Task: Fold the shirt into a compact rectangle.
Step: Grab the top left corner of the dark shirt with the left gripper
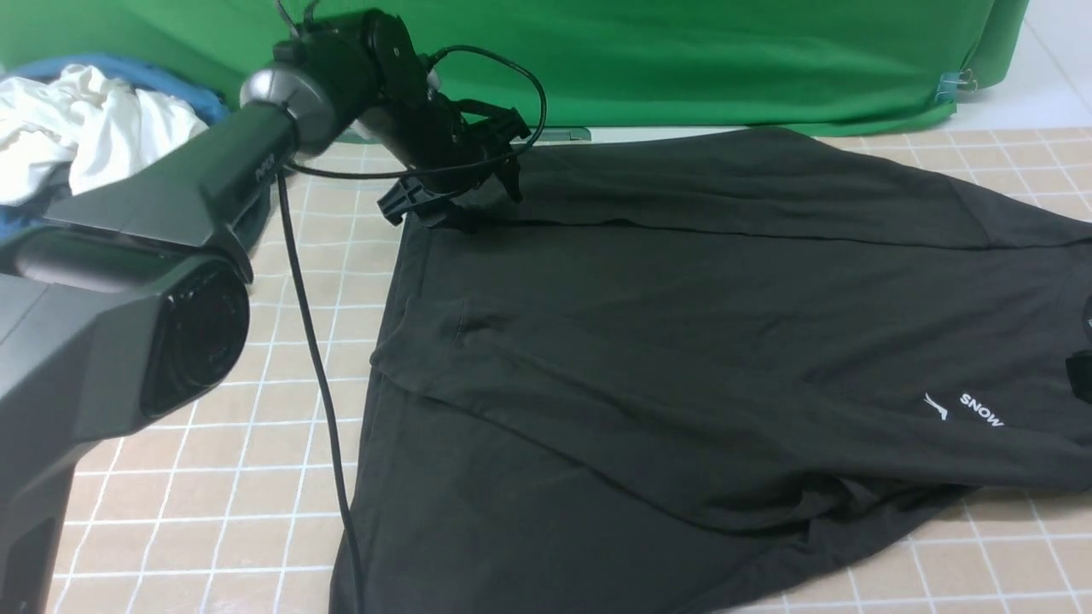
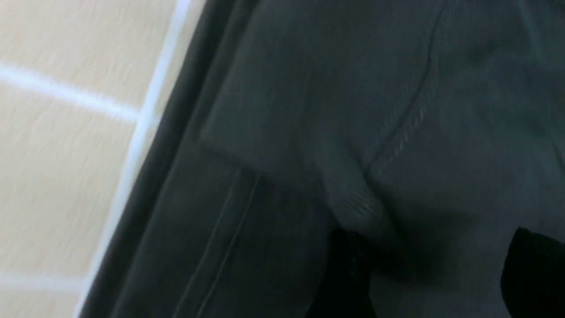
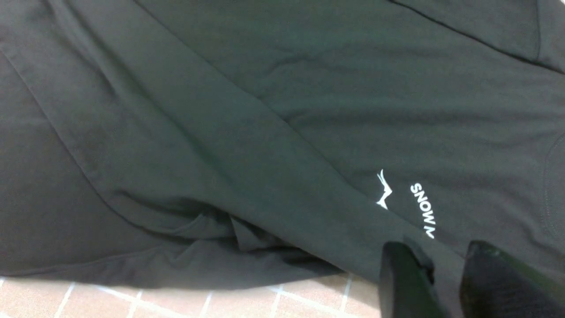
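Observation:
The black shirt (image 1: pixel 682 341) lies spread on the tiled table, its near side folded over so that only "SNOW" of the white logo (image 1: pixel 981 409) shows. My left gripper (image 1: pixel 452 205) is down at the shirt's far left hem corner. In the left wrist view this gripper (image 2: pixel 437 274) is open, its fingers wide apart with hem cloth (image 2: pixel 353 194) bunched between them. My right gripper (image 3: pixel 446 274) hovers high over the folded edge beside the logo (image 3: pixel 423 210), its jaws a little apart, gripping nothing that I can see. In the front view only a dark sliver of the right gripper (image 1: pixel 1080 375) shows at the right edge.
A heap of white garment (image 1: pixel 85 128) and blue cloth lies at the far left. A green backdrop (image 1: pixel 725 60) closes off the back of the table. The left arm's cable (image 1: pixel 320 367) hangs down across the shirt's left edge.

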### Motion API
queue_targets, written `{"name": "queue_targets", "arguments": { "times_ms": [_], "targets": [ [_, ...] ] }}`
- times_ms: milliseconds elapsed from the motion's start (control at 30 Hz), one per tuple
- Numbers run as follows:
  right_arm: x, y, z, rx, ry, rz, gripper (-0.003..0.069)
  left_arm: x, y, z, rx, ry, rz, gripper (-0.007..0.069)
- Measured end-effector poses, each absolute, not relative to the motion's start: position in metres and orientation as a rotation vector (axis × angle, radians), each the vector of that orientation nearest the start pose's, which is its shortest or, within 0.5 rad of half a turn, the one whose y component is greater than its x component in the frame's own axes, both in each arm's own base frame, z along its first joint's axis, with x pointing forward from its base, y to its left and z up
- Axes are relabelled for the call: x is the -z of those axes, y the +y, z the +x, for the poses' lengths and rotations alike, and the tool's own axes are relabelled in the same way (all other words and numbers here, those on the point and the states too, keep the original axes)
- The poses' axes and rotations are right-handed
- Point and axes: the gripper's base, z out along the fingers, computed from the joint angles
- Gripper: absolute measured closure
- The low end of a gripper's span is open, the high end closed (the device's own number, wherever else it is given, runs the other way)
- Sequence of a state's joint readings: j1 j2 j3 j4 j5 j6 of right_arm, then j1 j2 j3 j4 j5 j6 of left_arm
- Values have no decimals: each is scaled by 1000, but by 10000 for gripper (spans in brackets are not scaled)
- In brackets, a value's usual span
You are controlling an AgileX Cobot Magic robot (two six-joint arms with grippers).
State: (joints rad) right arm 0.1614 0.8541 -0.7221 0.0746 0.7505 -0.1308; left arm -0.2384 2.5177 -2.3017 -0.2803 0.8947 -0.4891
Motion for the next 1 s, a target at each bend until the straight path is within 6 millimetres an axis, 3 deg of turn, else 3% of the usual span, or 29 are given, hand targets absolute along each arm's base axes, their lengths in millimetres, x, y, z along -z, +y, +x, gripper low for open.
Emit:
{"name": "queue_targets", "arguments": {
  "times_ms": [300, 433, 533, 600, 700, 1000],
  "targets": [
    [-307, 30, 156, -101, 2344, -304, 442, -170, -151, 540, 644, 2512, -501, 213],
    [-307, 30, 156, -101, 2344, -304, 442, -168, -152, 545, 683, 2453, -522, 309],
    [-307, 30, 156, -101, 2344, -304, 442, -160, -153, 548, 711, 2425, -548, 482],
    [-307, 30, 156, -101, 2344, -304, 442, -157, -153, 549, 710, 2427, -551, 556],
    [-307, 30, 156, -101, 2344, -304, 440, -158, -153, 548, 710, 2434, -550, 603],
    [-308, 30, 157, -100, 2337, -305, 429, -208, -149, 533, 650, 2473, -467, 611]
  ]
}}
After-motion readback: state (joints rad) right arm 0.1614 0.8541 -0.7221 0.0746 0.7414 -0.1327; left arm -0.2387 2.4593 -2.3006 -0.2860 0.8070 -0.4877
